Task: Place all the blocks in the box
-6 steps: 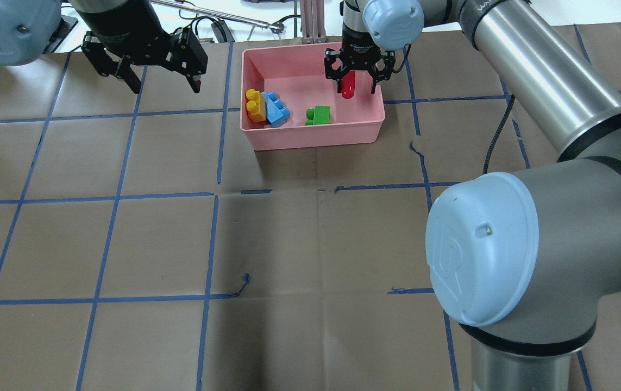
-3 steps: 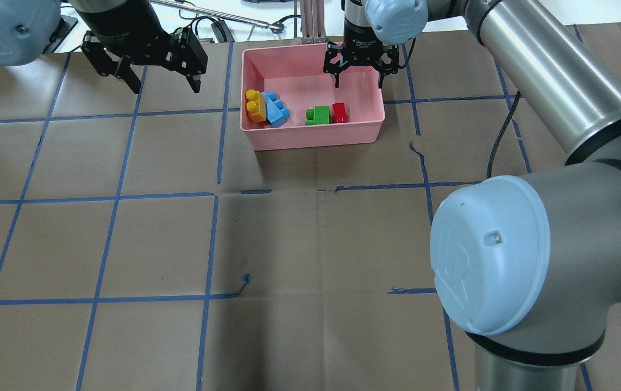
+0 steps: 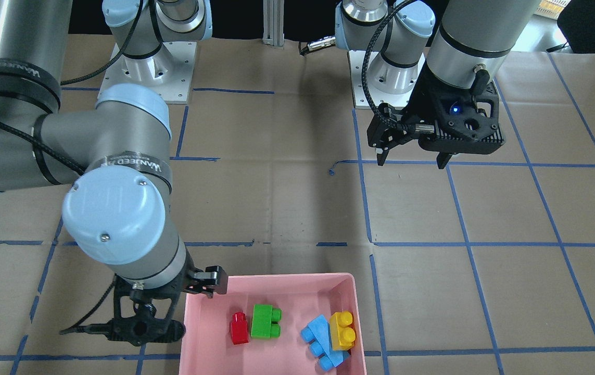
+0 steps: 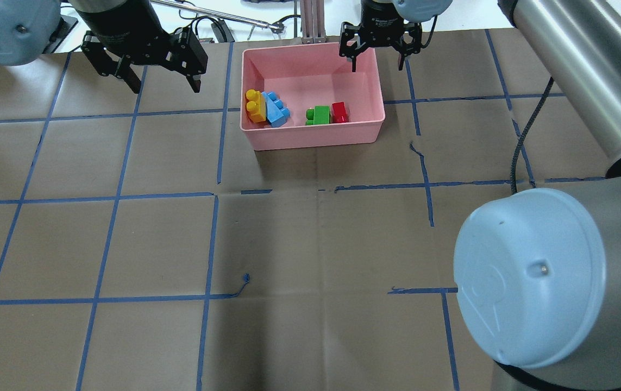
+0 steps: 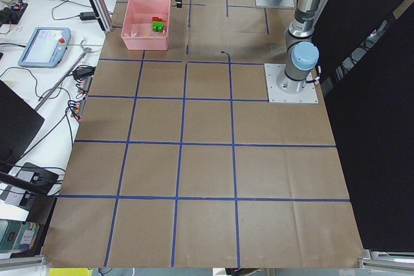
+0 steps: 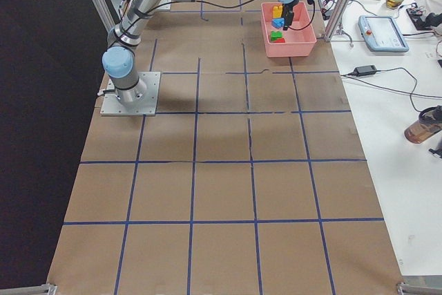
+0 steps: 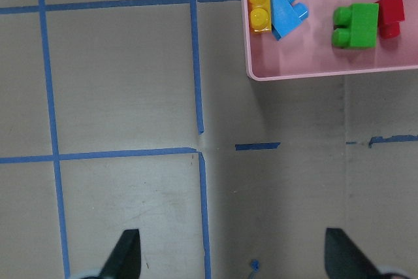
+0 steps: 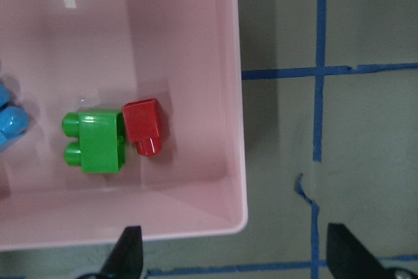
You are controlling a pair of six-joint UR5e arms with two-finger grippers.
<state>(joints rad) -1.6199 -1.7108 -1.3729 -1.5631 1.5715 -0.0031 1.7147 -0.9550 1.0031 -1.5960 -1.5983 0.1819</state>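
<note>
The pink box (image 4: 313, 138) stands at the far middle of the table. All the blocks lie inside it: yellow (image 4: 255, 106) and light blue (image 4: 276, 110) together at the left, green (image 4: 319, 115) and red (image 4: 340, 112) touching at the front right. The right wrist view shows the red block (image 8: 145, 125) against the green one (image 8: 98, 140). My right gripper (image 4: 376, 66) is open and empty above the box's far right corner. My left gripper (image 4: 167, 87) is open and empty above the table, left of the box.
Brown paper with a blue tape grid covers the table. An aluminium post (image 4: 313, 21) stands just behind the box. A side bench beyond the far edge holds cables and a teach pendant (image 5: 42, 46).
My right gripper let go of the red block, which now lies in the box beside the green one. The gripper then moved up and toward the far right. The left arm has not moved.
</note>
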